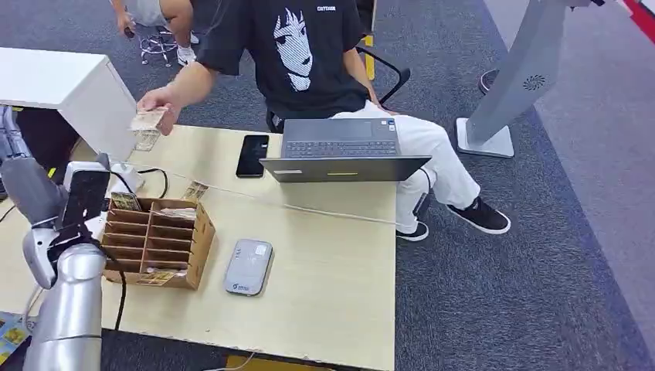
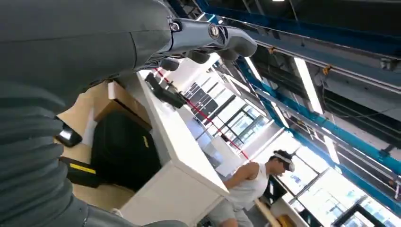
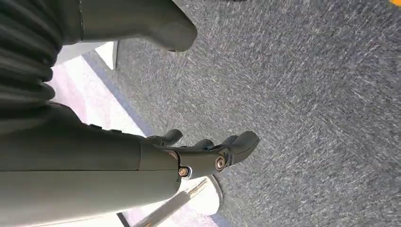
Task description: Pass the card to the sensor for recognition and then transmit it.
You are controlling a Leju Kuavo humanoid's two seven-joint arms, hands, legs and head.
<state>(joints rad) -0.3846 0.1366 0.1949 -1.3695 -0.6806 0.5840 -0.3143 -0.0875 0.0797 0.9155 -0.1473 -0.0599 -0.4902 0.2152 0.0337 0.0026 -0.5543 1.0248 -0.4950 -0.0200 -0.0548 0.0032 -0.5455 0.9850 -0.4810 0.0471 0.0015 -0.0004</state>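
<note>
A person seated across the table holds a tan card (image 1: 148, 120) in one hand above the table's far left corner. My left hand (image 1: 54, 202) is raised at the table's left edge, beside the cardboard card box (image 1: 158, 241), and well short of that card. In the left wrist view my left hand (image 2: 142, 38) has straight fingers (image 2: 213, 40) and holds nothing. The grey sensor pad (image 1: 249, 267) lies flat just right of the box. My right hand (image 3: 142, 156) hangs over grey carpet, its fingers (image 3: 227, 151) loosely bent and holding nothing.
The slotted box holds several cards (image 1: 123, 202). A black phone (image 1: 252, 154) and an open laptop (image 1: 344, 151) sit at the table's far side. A white cabinet (image 1: 62, 85) stands at the far left. A cable (image 1: 162, 182) runs behind the box.
</note>
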